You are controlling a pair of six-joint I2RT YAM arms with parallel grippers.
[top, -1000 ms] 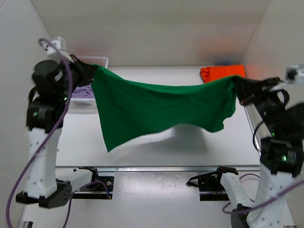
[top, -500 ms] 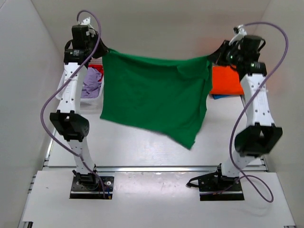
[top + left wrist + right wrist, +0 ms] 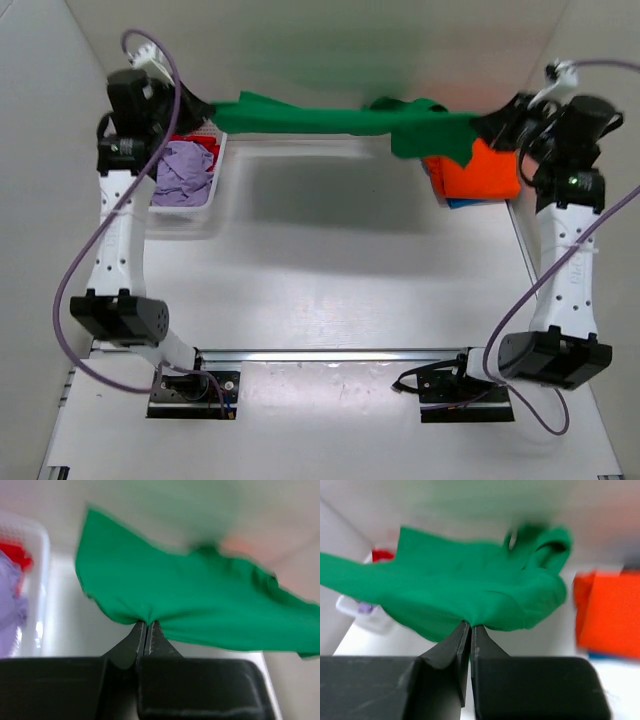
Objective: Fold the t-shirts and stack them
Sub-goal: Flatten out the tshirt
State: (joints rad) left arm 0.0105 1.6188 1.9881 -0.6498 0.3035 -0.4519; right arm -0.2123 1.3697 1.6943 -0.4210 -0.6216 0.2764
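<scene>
The left gripper [image 3: 196,106] and right gripper [image 3: 492,124] each pinch an end of the green shirt [image 3: 320,118]. It stretches left to right above the far edge of the table [image 3: 330,260]. Earlier it hung as a broad sheet; now it is a narrow band.

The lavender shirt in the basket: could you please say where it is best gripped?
Probably a raised fold near the middle of the lavender shirt, from straight above: it lies crumpled in the white basket, whose walls block the sides.
</scene>
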